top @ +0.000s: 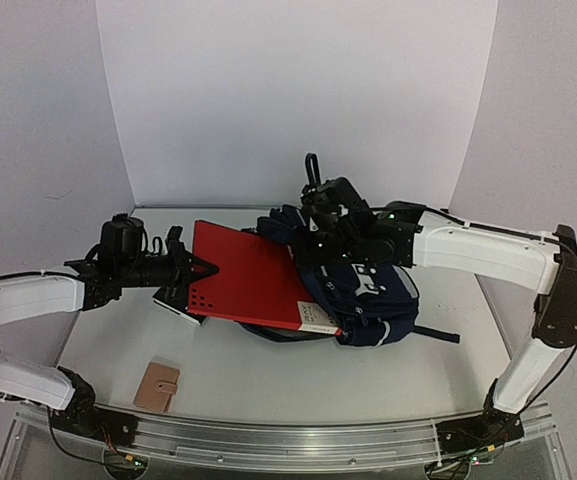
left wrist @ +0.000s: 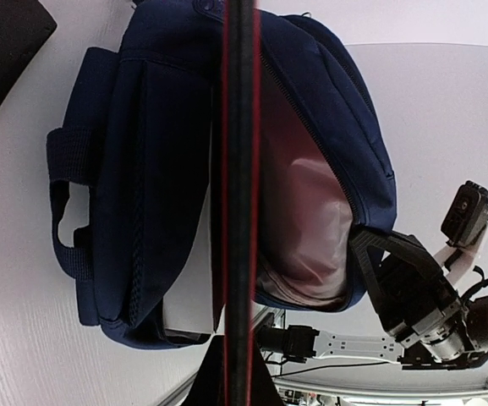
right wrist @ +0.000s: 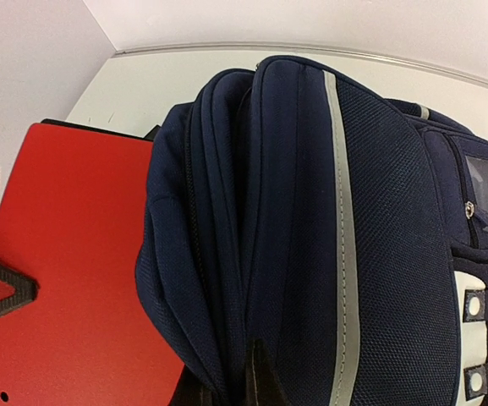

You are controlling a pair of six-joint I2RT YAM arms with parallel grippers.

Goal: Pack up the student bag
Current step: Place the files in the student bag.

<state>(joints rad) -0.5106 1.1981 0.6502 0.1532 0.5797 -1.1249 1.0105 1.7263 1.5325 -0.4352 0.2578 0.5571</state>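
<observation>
Top external, one student bag, one red folder

bright, even, diffuse light fills all three views; the white walls and bench look washed out, with only soft shadows under the bag. both wrist views bend at the edges, and the red folder is blurred close to the left lens.

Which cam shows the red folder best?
Top external: the red folder shows nearly its whole face, with the left gripper shut on one edge and the other end at the student bag. Left wrist sees it only edge-on; right wrist catches part of its face and punched holes.
</observation>
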